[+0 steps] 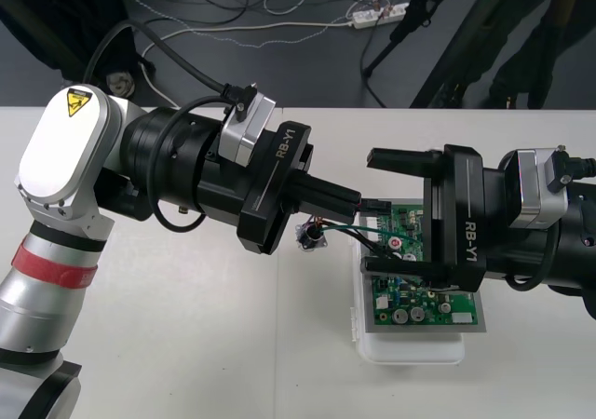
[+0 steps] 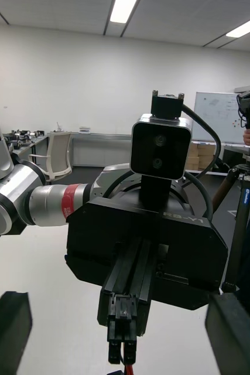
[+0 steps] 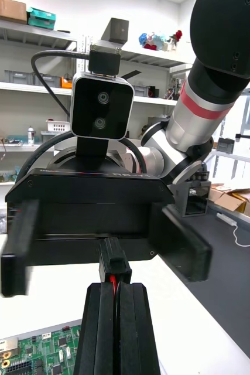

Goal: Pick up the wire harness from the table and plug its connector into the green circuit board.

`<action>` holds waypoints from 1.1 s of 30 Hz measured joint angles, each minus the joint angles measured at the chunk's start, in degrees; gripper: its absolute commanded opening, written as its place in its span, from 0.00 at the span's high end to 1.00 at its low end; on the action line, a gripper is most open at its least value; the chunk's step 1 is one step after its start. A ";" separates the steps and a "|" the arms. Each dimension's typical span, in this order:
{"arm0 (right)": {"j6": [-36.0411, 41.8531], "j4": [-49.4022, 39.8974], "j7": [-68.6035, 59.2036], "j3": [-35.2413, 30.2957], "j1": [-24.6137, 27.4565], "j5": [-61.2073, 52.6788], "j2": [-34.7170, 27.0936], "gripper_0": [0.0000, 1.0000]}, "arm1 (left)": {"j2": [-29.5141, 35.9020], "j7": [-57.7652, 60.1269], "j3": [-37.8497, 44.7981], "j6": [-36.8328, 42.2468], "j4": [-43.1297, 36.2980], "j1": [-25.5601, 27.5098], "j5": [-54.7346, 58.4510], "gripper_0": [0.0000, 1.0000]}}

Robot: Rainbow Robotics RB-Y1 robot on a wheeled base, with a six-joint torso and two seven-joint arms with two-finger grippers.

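The pale surface (image 1: 186,344) carries everything I am working with. My left arm (image 1: 84,158) reaches in across it towards the middle, and my right arm (image 1: 559,223) comes in from the opposite side, so the two meet nose to nose over the board.

The right jaws are spread wide and grasp nothing. One finger lies beyond the far edge of the green circuit board (image 1: 424,298) and the other crosses its middle, hiding much of it from above. The board sits on its white base (image 1: 410,349), near the right arm's side.

The left jaws are clenched on the harness, pinching it just behind the black plug (image 3: 114,262), which juts out towards the right jaws. From above, the plug sits at the board's far left corner. It does not touch the board.

The thin wires (image 1: 349,228) trail back beneath the left jaws to the round metal socket (image 1: 310,237), just beside the base.
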 measured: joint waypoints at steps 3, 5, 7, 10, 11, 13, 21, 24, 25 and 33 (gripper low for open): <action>0.00 0.00 0.00 0.00 0.00 -0.11 0.00 0.00 | 0.00 0.00 0.00 0.00 0.01 0.00 0.03 1.00; 0.00 0.00 0.00 0.00 0.00 -0.27 0.00 0.00 | 0.00 0.00 0.00 0.00 0.02 0.00 0.13 1.00; 0.00 0.00 0.00 0.00 0.00 -0.33 0.00 0.00 | 0.00 0.00 0.00 0.00 0.03 0.00 0.32 1.00; 0.00 0.00 0.00 0.00 0.00 -0.35 0.00 0.00 | 0.02 0.00 0.00 0.00 0.04 0.00 0.74 1.00; 0.00 0.00 0.00 -0.01 0.00 -0.35 0.00 0.00 | 0.03 0.00 0.01 0.00 0.05 0.00 0.86 1.00; 0.00 0.00 0.00 -0.07 0.01 -0.36 -0.01 0.00 | 0.14 0.00 0.01 0.00 0.09 0.00 1.05 1.00; -0.01 0.01 -0.01 -1.54 0.53 -0.78 -3.12 0.00 | 1.81 0.00 0.01 0.00 0.28 0.59 1.47 1.00; -0.30 0.08 -0.01 -2.84 1.55 -0.95 -5.28 0.00 | 2.75 0.00 0.01 0.00 0.30 1.43 1.48 1.00; -0.75 0.15 -0.01 -3.40 1.98 -0.96 -5.98 0.00 | 3.02 0.00 0.01 0.00 0.30 1.80 1.49 1.00; -9.99 4.78 -0.05 -8.33 3.70 -0.99 -9.31 0.00 | 4.15 -0.01 0.35 0.00 0.34 5.81 1.61 1.00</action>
